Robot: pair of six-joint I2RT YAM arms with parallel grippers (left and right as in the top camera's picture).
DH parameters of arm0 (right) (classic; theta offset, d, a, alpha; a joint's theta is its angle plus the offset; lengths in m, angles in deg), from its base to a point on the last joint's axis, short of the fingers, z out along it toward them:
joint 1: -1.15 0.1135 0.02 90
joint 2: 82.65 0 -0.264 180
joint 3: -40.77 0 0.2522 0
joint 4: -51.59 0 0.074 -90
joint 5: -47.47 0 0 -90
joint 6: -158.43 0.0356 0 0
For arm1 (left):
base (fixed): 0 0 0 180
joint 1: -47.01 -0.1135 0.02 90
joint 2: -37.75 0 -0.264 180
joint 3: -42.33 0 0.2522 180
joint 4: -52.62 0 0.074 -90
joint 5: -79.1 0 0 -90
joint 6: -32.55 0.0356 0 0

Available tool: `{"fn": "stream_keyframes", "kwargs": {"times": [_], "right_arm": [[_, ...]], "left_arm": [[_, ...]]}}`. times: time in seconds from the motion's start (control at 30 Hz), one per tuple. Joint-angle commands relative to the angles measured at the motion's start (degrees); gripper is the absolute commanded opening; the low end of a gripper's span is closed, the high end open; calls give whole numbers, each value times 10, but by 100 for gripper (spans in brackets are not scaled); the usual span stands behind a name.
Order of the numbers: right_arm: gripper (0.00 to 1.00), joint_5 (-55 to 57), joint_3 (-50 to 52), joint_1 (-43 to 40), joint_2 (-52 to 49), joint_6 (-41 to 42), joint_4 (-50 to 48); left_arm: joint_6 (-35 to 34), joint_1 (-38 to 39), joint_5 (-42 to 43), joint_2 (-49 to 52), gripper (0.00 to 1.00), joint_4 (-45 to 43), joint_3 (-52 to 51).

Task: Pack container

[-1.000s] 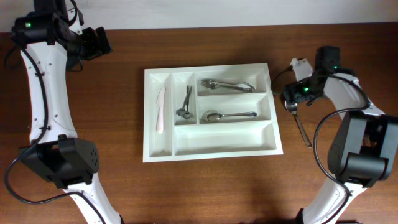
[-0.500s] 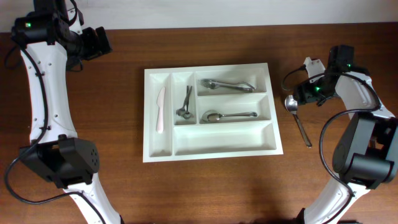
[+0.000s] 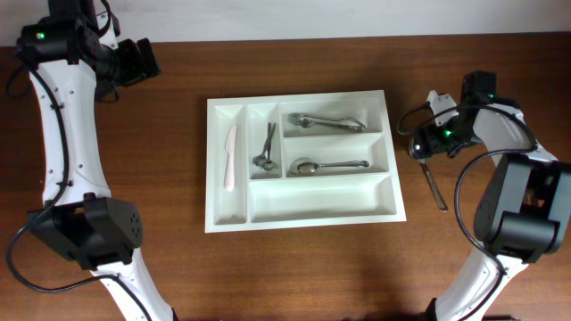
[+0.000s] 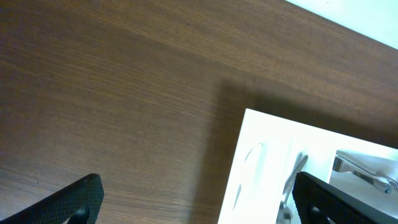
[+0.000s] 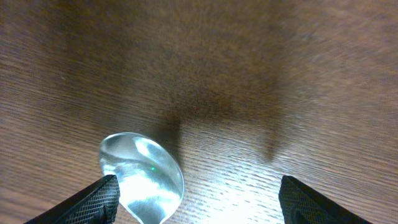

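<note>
The white container (image 3: 384, 207) lies mid-table. It holds a white knife (image 3: 231, 157), small spoons (image 3: 266, 147), larger forks (image 3: 326, 121) and a spoon (image 3: 328, 166); its long front compartment is empty. A loose metal spoon (image 3: 434, 184) lies on the table right of the container. My right gripper (image 3: 419, 147) hovers low over its bowl (image 5: 143, 176), open, the bowl beside the left finger (image 5: 99, 199). My left gripper (image 3: 147, 61) is open and empty at the far left; the container's corner (image 4: 249, 124) shows in its wrist view.
Dark wood table (image 3: 188, 186) all around. The right arm's base (image 3: 395, 320) stands at the right edge, the left arm's base (image 3: 89, 227) at the left. The table's far edge meets a white wall.
My right gripper swung right off the loose spoon, then came back left and down over its bowl. The left arm has not moved.
</note>
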Motion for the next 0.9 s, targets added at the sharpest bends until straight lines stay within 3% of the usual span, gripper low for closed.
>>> {"fn": "stream_keyframes", "kwargs": {"times": [0.0,0.17,0.4,0.63,0.87], "right_arm": [[83,-14,4,4,-14,-2,1],[82,-25,5,4,-36,-2,2],[73,-45,5,11,-43,-2,2],[84,-46,4,38,-43,-2,-10],[85,-45,2,44,-43,-2,-11]], "left_arm": [[3,-1,-2,-3,99,0,7],[3,-1,-2,-3,99,0,7],[3,-1,-2,-3,99,0,7],[3,-1,-2,-3,99,0,7],[3,-1,-2,-3,99,0,7]]}}
